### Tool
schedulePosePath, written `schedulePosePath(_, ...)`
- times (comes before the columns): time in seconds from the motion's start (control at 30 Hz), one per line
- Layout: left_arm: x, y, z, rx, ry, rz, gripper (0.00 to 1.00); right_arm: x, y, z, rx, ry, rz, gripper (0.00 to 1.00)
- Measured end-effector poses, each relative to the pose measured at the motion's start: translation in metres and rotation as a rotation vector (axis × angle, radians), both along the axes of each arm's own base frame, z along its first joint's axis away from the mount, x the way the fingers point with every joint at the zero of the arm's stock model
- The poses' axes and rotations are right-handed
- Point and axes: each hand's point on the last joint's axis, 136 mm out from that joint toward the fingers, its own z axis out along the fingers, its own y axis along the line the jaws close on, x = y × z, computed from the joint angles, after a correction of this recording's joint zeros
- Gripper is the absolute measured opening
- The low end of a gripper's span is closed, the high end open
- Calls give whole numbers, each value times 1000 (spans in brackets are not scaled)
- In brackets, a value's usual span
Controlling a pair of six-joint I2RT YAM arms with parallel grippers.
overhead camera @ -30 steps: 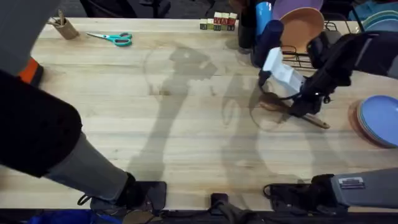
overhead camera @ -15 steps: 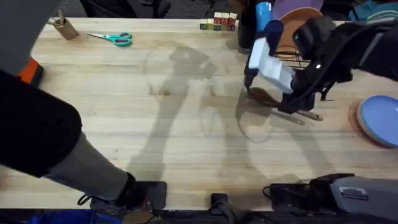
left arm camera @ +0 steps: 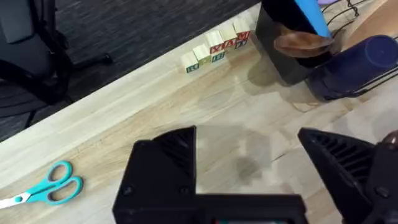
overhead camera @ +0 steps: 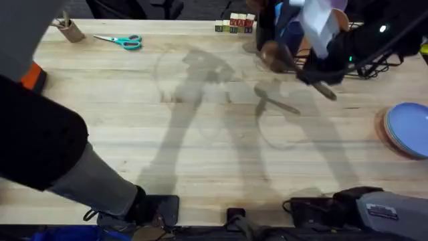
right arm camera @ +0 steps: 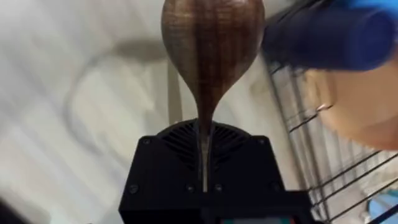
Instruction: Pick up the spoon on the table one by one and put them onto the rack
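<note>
A brown wooden spoon hangs in the air over the back right of the table, with my right gripper shut on its handle. In the right wrist view the spoon's oval bowl points away from the gripper, beside the black wire rack. The spoon's shadow lies on the wood below. My left gripper is open and holds nothing, above the back of the table. From there the spoon's bowl shows near the rack.
Teal scissors and a small brown holder lie at the back left. Letter blocks line the back edge. Blue plates are stacked at the right edge. A dark blue cup sits in the rack.
My right gripper has lifted the spoon off the table and carried it up and back toward the rack. The left arm has not moved.
</note>
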Motion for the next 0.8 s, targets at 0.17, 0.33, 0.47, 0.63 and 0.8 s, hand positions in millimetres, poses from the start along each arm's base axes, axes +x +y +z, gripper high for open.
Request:
schedulePosePath(0.17,0,0,0,0,0,0,995,53,25,53,181,-254,-35,34)
schedulePosePath(0.33,0,0,0,0,0,0,995,85,37,93,272,-448,-31,34)
schedulePosePath(0.47,-1,0,-1,1,5,0,995,101,41,116,315,-554,-28,34)
schedulePosePath(0.63,-1,0,-1,1,5,0,995,126,47,124,364,-628,-45,34)
schedulePosePath(0.8,-1,0,-1,1,5,0,995,148,53,130,424,-692,-57,34)
